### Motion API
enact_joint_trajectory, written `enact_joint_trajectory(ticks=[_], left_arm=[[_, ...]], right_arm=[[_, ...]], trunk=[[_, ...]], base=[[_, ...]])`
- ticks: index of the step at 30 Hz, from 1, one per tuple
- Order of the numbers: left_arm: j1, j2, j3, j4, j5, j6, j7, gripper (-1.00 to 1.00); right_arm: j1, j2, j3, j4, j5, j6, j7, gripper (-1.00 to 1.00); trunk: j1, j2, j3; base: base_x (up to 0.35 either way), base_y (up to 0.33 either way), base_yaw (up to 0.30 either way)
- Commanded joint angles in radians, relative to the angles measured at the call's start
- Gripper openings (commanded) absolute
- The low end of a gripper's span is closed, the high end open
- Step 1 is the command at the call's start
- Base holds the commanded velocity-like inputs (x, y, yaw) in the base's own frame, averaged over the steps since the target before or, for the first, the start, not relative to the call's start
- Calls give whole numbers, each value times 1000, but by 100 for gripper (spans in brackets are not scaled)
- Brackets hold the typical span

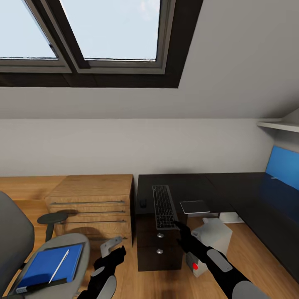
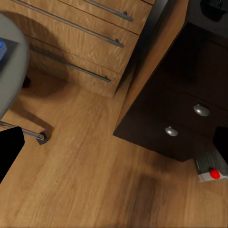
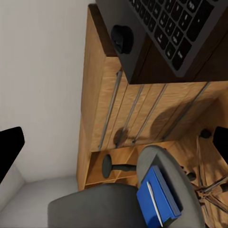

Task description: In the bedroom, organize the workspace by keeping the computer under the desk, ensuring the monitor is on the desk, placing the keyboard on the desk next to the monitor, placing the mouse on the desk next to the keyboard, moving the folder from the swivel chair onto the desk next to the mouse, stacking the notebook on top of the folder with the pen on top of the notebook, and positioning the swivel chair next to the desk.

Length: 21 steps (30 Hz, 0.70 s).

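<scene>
Black counter (image 1: pixel 195 182) carries the keyboard (image 1: pixel 164 207) overhanging its 6 o'clock edge, so the right gripper (image 1: pixel 179 226), jaws apart beside it, could nudge it off; left jaws' state unclear.

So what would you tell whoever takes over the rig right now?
Left gripper: open, empty, low by the swivel chair.
Right gripper: open, empty, at the keyboard's near end.
On the desk: keyboard, seemingly overhanging the front edge, mouse to its left, notebook to its right.
Computer on the floor beside the drawers.
Folder with pen on the chair seat.
Left: folder to desk, notebook and pen stacked, chair placed. I cannot make out the monitor.
</scene>
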Motion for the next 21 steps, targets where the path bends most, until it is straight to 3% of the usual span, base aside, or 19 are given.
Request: enact_joint_trajectory(ticks=[1,8,14,19,21], left_arm=[[-1,0,-4,-1,4,4,6,100],[-1,1,-65,-7,9,5,6,100],[-2,5,-98,-112,13,9,8,100],[-2,9,-109,-128,15,9,9,100],[-2,28,-111,-136,15,9,10,100]], right_arm=[[-1,-1,5,1,-6,1,4,100],[2,-11,6,2,-4,3,65,100],[4,-27,6,2,-5,7,84,100],[9,-65,6,3,-9,8,86,100],[11,-81,7,3,-10,7,95,100]], trunk=[[4,-8,-5],[31,-57,-27],[54,-99,-45],[73,-134,-61],[81,-148,-67]], base=[[0,0,0],[0,0,0],[0,0,0],[0,0,0],[0,0,0]])
